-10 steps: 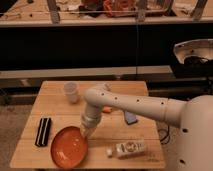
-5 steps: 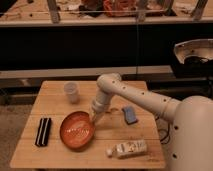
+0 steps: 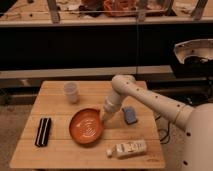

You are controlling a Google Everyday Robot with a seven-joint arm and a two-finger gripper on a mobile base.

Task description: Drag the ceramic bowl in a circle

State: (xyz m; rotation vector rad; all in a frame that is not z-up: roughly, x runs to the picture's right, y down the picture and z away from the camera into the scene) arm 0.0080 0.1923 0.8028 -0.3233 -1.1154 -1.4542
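The ceramic bowl [image 3: 86,127] is a wide, shallow orange-red dish with a darker rim. It lies on the wooden table [image 3: 60,150], near the middle. My white arm reaches in from the right. My gripper [image 3: 105,116] points down at the bowl's right rim and touches it there. The wrist hides the fingertips.
A small translucent white cup [image 3: 71,92] stands at the back left of the table. A black flat object [image 3: 43,131] lies at the left. A blue sponge-like block [image 3: 129,114] lies right of the bowl. A white bottle [image 3: 126,148] lies on its side at the front.
The bowl has moved from the table's front toward the middle and a little back. My gripper went with it, staying at its right rim.
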